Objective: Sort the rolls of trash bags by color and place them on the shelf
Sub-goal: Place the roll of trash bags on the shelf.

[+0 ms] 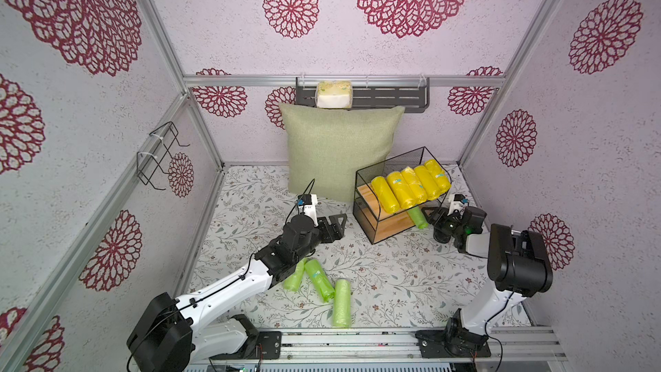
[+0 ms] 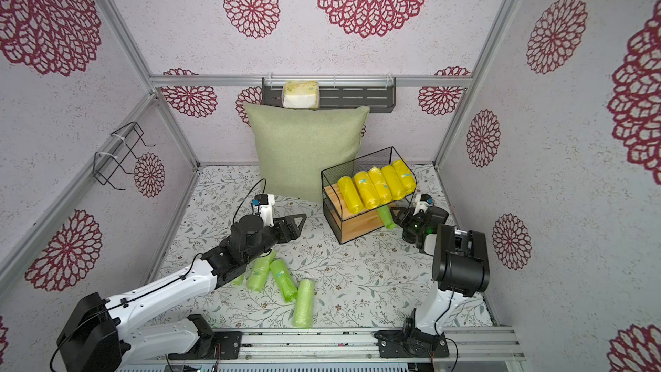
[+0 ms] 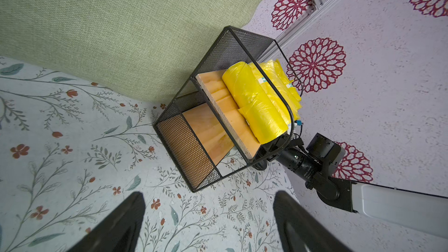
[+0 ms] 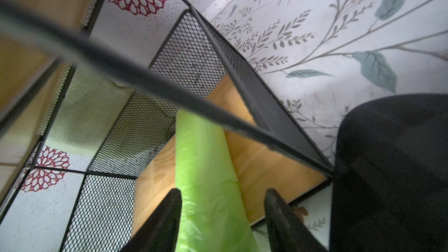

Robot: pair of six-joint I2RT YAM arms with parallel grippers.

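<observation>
In a top view, the rail lies nearest. Beyond it, four green rolls lie loose on the desk. The shelf stands far right, with five yellow rolls on its top board.

Left wrist view: the left end effector is spread wide and empty.

Right wrist view: the right end effector is parted around a green roll lying partly on the lower board. Recommend pushing it fully inside, then backing straight out, clear of the frame.

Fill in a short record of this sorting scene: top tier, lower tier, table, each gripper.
top tier: five yellow rolls side by side on the shelf
lower tier: one green roll, one end sticking out
table: at least three green rolls lying loose
left gripper: open, empty
right gripper: open, astride that green roll
</observation>
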